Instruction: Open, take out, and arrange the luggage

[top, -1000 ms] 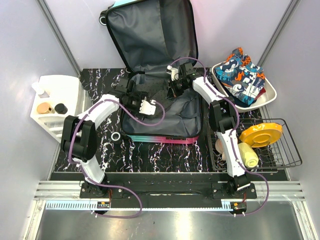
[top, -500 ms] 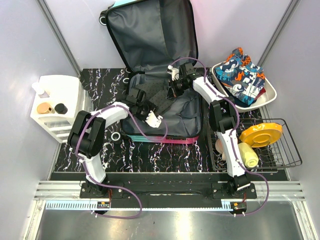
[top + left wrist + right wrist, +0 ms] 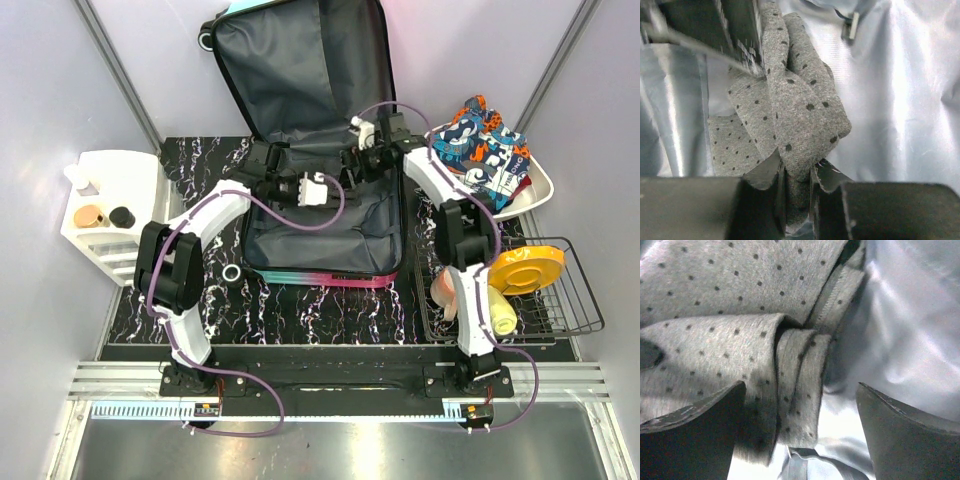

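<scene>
The luggage (image 3: pixel 320 275) lies open on the table, with its lid (image 3: pixel 300 70) leaning on the back wall and dark grey lining showing. Inside the base both grippers meet near the hinge. My left gripper (image 3: pixel 283 183) (image 3: pixel 797 200) is shut on a fold of grey felt cloth with dark dots (image 3: pixel 790 110). My right gripper (image 3: pixel 358 162) (image 3: pixel 801 390) stands open over the same cloth (image 3: pixel 715 340). A rolled edge of the cloth lies between its jaws, nearer the left finger (image 3: pixel 700 435). Shiny lining (image 3: pixel 910 330) lies under the cloth.
A white oval tub (image 3: pixel 535 195) of patterned clothes stands at the back right. A wire basket (image 3: pixel 570 300) at the right holds a yellow disc (image 3: pixel 520 270) and a cream bottle (image 3: pixel 497 312). A white shelf (image 3: pixel 110 175) with small jars stands at the left. A small white ring (image 3: pixel 232 272) lies just left of the case.
My left gripper moved from the front of the case toward the hinge and closed on the grey cloth. My right gripper opened and let go, shifting a little to the right.
</scene>
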Robot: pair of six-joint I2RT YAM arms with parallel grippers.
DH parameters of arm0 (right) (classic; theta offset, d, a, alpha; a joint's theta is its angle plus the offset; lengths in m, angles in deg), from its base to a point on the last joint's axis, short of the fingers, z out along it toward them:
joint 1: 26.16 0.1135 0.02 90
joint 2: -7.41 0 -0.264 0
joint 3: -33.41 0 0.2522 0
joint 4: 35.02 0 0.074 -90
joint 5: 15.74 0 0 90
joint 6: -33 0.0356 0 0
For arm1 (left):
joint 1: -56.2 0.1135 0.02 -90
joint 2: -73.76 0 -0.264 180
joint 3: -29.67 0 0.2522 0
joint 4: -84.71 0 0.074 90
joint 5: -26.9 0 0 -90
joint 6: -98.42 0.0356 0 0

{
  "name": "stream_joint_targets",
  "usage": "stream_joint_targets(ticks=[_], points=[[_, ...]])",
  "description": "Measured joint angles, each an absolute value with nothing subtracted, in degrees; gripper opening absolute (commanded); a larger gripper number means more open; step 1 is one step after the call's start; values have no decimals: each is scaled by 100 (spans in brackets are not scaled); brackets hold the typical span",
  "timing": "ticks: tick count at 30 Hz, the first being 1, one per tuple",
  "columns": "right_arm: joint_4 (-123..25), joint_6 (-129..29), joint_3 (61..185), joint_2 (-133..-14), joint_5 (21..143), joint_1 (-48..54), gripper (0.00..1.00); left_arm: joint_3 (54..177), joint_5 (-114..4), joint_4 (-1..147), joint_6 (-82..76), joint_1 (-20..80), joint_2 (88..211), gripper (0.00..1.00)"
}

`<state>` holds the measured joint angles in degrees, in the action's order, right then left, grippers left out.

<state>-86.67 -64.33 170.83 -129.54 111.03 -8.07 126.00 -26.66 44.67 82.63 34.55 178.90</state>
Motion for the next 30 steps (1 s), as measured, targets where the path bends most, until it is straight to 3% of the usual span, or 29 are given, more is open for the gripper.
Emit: stream_joint_targets(ticks=[6, 12, 18, 30], points=[[-7467, -6873, 15232, -11067, 11261, -1166, 100, 12834, -2130, 4360, 6926, 3726, 17894, 0], [-6337, -7498, 14065, -9968, 11977, -1190, 100, 13000, -1785, 4235, 6106, 3912, 17923, 0], [-5904, -8479, 13464, -9800, 12439, -812, 100, 13120, -1547, 4095, 6003, 3973, 17936, 0], [-5845, -10149, 13429, -10130, 12777, 14, 100, 13068, -1363, 4076, 5984, 3973, 17929, 0]])
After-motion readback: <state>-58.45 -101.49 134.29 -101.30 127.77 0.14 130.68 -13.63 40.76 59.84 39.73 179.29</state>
